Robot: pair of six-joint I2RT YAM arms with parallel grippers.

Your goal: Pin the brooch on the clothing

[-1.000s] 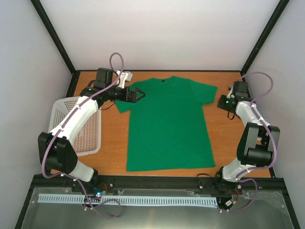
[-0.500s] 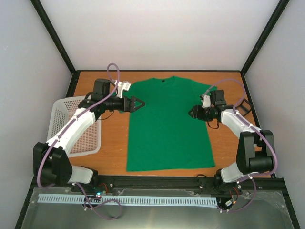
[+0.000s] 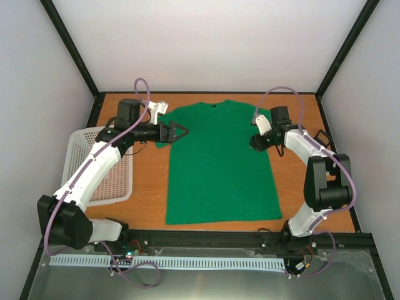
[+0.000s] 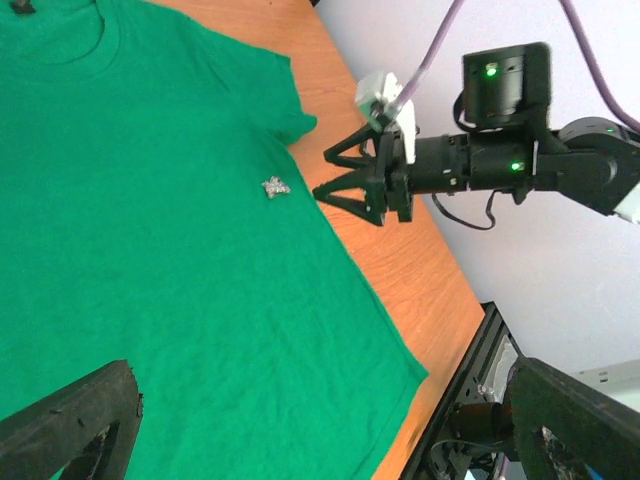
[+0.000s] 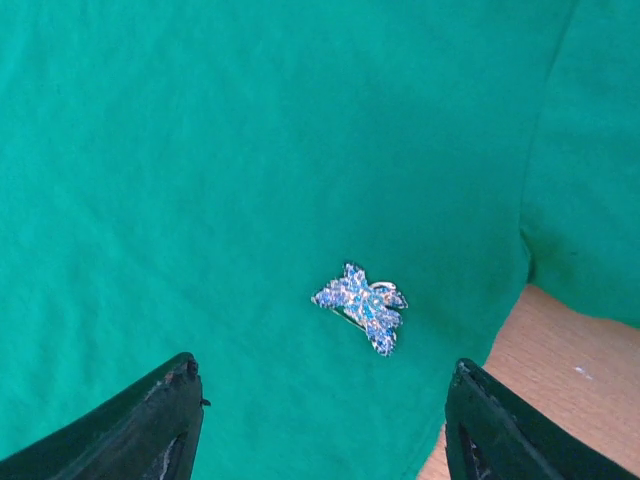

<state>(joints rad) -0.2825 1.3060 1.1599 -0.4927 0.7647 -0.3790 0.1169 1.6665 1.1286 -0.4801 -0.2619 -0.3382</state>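
Green T-shirt (image 3: 219,169) laid flat on the wooden bench (image 3: 150,181), silvery brooch (image 5: 361,306) resting on it near one sleeve seam, right jaws spread near it without touching, left jaws parted over the opposite sleeve

Basket (image 3: 115,178): white mesh, on the table's left side — left of the left jaws and nearer the base, well apart from them.
Table (image 3: 150,187): orange-brown wood, bare around the shirt.
Walls (image 3: 206,44): plain white, beyond both jaws.
Frame (image 3: 74,53): black posts rising from the far corners.
Strip (image 3: 187,263): white, slotted — along the near edge, well short of the right jaws and the left.
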